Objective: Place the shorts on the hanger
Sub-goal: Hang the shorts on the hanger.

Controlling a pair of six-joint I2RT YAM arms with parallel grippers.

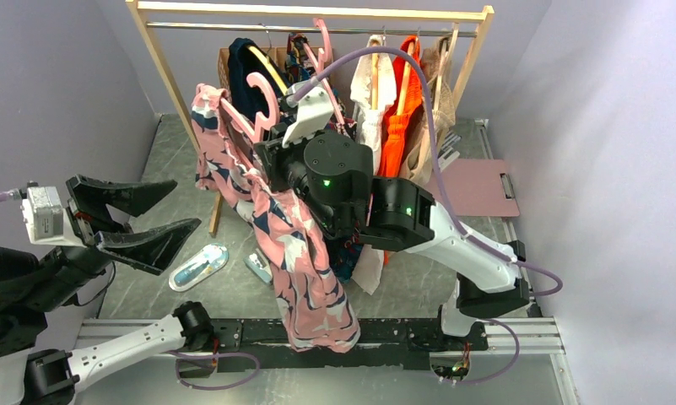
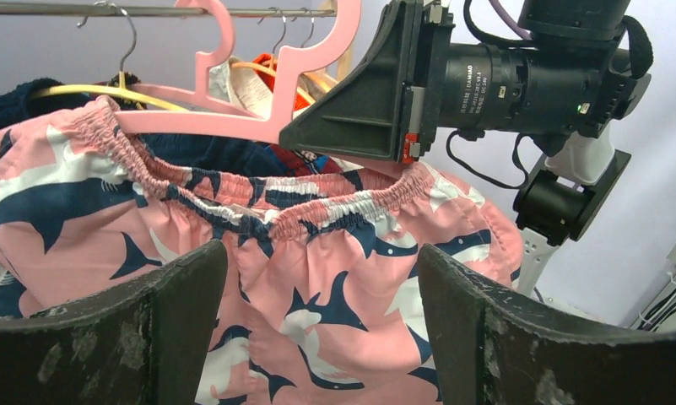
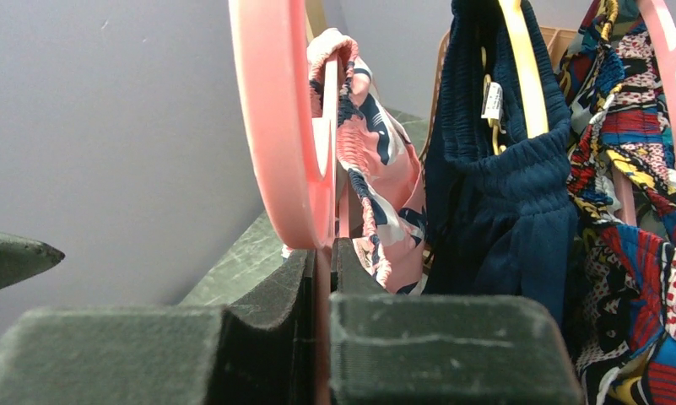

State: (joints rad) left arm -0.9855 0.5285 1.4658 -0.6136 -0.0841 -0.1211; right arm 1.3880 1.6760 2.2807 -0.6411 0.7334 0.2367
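the left pincer (image 2: pixel 321 278) is standing spread wide, holding nothing, with the shorts (image 2: pixel 343 312) hanging just beyond its gap. one end of their gathered waistband is hooking over the hanger (image 2: pixel 233 122), up and away from this pincer. the right pincer (image 3: pixel 321 253) is pinching the hanger near its middle, pressed tight on the pink plastic. behind it, a rail (image 1: pixel 317 29) is carrying other garments (image 1: pixel 393 126).

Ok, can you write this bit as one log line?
left tool: open, empty | right tool: shut on hanger | shorts: hanging from hanger by waistband
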